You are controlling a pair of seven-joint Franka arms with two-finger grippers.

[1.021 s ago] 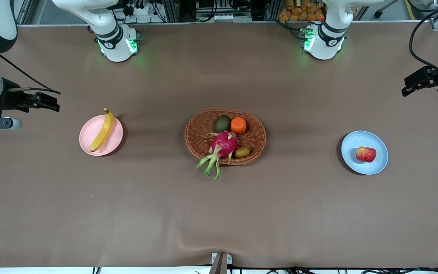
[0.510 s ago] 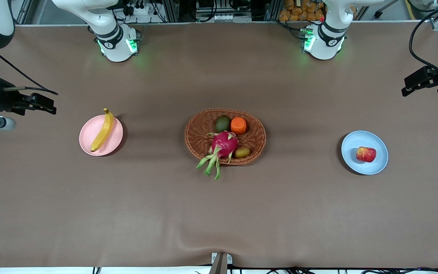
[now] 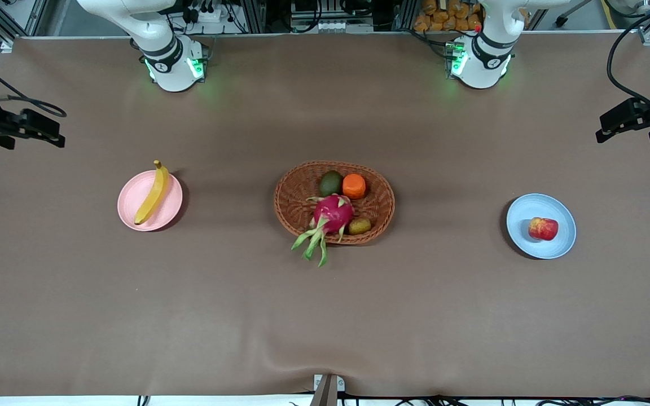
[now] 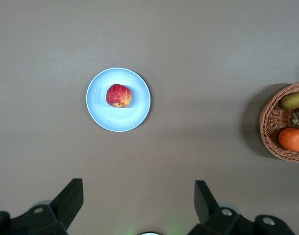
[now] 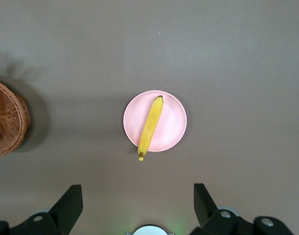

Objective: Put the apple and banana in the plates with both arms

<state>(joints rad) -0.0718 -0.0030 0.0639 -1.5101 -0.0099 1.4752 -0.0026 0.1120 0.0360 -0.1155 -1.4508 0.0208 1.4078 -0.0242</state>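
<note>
The yellow banana lies across the pink plate, its stem tip past the rim. The red apple sits on the blue plate. My right gripper hangs open and empty high over the right arm's end of the table, apart from the banana and pink plate. My left gripper hangs open and empty high over the left arm's end of the table, apart from the apple and blue plate. Both grippers show wide jaws with bare cloth between.
A brown wicker basket stands mid-table between the plates, holding a pink dragon fruit, an orange fruit and two greenish fruits. The basket's edge shows in both wrist views. The brown cloth wrinkles near the front edge.
My right gripper has drawn away from the pink plate toward its end of the table and the robots' side. The left arm and all fruit stayed put.
</note>
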